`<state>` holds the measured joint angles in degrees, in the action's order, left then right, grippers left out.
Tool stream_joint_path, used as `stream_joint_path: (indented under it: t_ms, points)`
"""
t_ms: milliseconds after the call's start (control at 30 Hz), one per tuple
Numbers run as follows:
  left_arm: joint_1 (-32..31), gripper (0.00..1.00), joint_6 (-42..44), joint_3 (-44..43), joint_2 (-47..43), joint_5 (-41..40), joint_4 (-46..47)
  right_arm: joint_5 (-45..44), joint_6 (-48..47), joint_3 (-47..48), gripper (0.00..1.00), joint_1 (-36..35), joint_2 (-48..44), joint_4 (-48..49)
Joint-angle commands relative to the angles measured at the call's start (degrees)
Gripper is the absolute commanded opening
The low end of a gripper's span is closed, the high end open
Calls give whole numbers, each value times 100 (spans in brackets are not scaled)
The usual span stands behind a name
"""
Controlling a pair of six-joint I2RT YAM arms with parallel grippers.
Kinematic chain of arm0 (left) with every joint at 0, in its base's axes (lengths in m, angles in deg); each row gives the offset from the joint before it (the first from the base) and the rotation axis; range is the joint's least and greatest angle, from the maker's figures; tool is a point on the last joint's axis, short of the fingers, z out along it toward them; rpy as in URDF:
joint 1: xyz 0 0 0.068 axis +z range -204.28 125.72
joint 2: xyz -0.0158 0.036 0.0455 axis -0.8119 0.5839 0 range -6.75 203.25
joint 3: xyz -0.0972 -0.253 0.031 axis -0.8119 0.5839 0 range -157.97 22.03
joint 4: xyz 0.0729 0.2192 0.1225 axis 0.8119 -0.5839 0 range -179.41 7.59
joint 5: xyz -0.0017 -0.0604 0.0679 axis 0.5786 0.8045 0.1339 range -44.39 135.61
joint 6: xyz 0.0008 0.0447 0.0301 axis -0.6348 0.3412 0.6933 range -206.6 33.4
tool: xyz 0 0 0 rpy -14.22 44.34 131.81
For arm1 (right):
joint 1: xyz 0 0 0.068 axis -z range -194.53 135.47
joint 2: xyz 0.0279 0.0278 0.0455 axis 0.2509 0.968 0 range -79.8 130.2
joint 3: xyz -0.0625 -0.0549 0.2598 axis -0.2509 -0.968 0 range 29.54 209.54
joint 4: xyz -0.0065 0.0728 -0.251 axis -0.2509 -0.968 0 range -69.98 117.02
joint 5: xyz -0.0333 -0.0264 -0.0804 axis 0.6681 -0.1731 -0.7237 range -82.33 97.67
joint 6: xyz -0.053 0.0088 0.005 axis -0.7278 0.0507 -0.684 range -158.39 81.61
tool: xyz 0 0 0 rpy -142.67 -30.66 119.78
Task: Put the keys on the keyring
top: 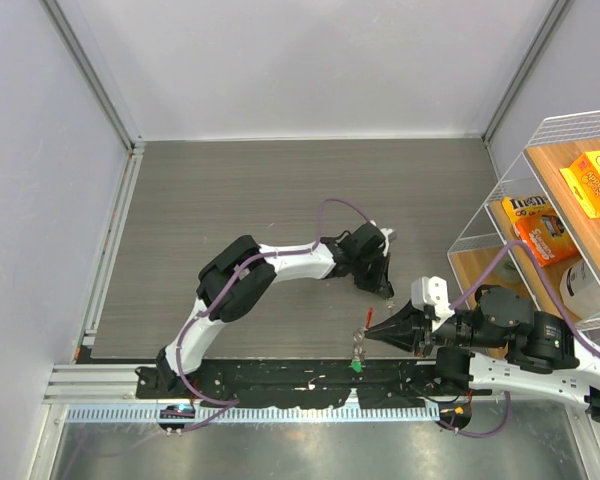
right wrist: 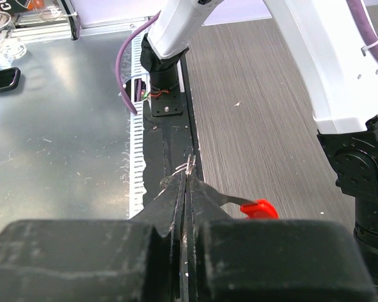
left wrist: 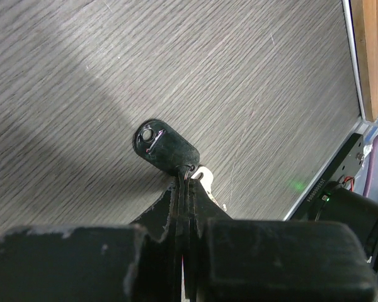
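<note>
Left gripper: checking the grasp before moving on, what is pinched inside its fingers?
The left gripper is shut on a black oval tab, whose holed end sticks out, a pale piece beside it. Whatever continues between the fingers is covered.

We see two arms of one build bolted to the black mounting rail (top: 280,378). The left arm (top: 298,262), over the rail's left half, has glossy white links between bulky black joint housings. The right arm (top: 540,375), beyond the rail's right end, also carries a white block (top: 430,292). Purple cables (right wrist: 119,63) loop along both. The left gripper (left wrist: 184,179) and the right gripper (right wrist: 185,182) have matte black, scuffed fingers (left wrist: 69,264) tapering to thin blades.
</note>
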<state>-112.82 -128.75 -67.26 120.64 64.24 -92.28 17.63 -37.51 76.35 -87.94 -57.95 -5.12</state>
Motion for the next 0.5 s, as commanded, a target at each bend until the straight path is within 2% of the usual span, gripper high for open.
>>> stream_joint_path:
  t_ms: [0,333,467]
  points:
    - [-34,0,268,43,181,-527,-508,-11,96,30,6,-16,-58,402]
    - [-34,0,883,1352,-1742,-730,441,-38,26,241,6,-25,30,200]
    - [-34,0,1217,1608,-2463,-703,380,32,-166,460,6,-16,135,-133]
